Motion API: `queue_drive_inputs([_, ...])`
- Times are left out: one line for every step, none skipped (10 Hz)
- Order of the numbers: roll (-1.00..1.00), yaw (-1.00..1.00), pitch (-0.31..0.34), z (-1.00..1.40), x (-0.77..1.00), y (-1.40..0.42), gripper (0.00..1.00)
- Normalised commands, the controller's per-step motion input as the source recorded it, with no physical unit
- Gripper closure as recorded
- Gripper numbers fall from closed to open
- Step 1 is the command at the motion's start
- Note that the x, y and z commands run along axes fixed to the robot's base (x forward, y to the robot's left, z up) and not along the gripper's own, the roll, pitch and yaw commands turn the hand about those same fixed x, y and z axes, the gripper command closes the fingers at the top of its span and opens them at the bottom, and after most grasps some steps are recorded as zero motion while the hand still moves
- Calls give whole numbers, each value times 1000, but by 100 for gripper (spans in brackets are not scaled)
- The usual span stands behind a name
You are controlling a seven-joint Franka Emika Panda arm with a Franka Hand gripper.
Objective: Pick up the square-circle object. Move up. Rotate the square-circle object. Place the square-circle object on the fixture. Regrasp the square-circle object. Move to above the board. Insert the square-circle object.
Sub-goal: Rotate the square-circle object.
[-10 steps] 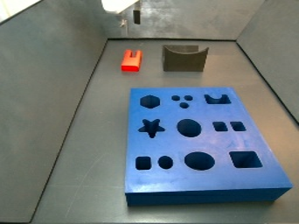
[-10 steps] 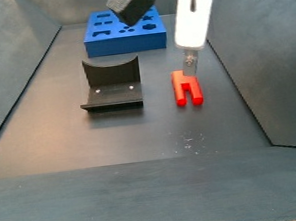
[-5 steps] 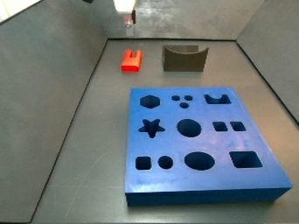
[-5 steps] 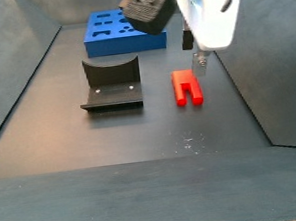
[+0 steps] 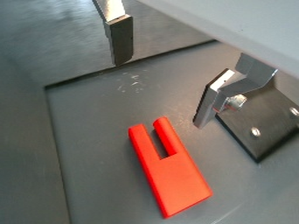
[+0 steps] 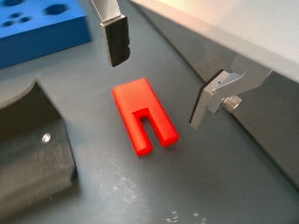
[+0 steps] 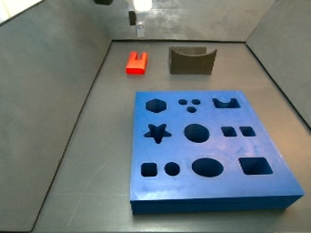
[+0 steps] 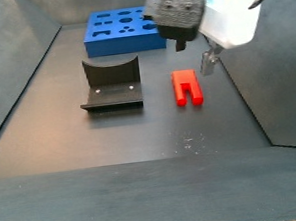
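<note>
While spread wide in a wrist view, gripper (image 5: 163, 74) grasps nothing; one finger (image 5: 119, 35) and its mate flank red block (image 5: 170, 168), lying flat on dark floor (image 5: 70, 149) beneath them, prongs toward the fingers. Shows also a dark plate (image 5: 271, 122) with screws at the edge.

Adds, in a wrist view, blue board (image 6: 41, 33) beyond the block (image 6: 145, 116) and part of the dark fixture (image 6: 33, 150) beside it; gripper (image 6: 160, 72) empty here too, jaws apart, clear of the block.

Gives, in a side view, the whole layout: block (image 7: 136, 62) near the far wall, olive fixture (image 7: 191, 60) just beside it, board (image 7: 208, 149) nearer, with star, hexagon, circle and square holes. Catches only a sliver of the gripper (image 7: 141, 7) at the top edge.

Puts, in a side view, gripper (image 8: 196, 55) low above the block (image 8: 186, 87), fixture (image 8: 110, 84) alongside, board (image 8: 126, 31) behind.
</note>
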Motion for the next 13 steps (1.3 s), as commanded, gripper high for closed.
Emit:
queue_drive_inputs([2,1000,-6,-41,37,5,0])
queue_drive_inputs([2,1000,-7,-41,37,5,0])
queue_drive_inputs([2,1000,-8,-41,37,5,0])
queue_drive_inputs([2,1000,-8,-41,37,5,0])
queue_drive_inputs([2,1000,-9,-41,37,5,0])
queue_drive_inputs([3,1000,-9,-41,37,5,0])
queue_drive_inputs([3,1000,-10,-41,37,5,0])
queue_drive_inputs([3,1000,-11,-41,37,5,0])
queue_drive_inputs([4,1000,-12,-40,37,5,0])
queue_drive_inputs([4,1000,-13,-40,37,5,0])
queue_drive_inputs([5,1000,-16,-41,37,5,0])
queue_drive_inputs([5,1000,-17,-41,37,5,0])
queue_drive_inputs([6,1000,-21,-41,37,5,0])
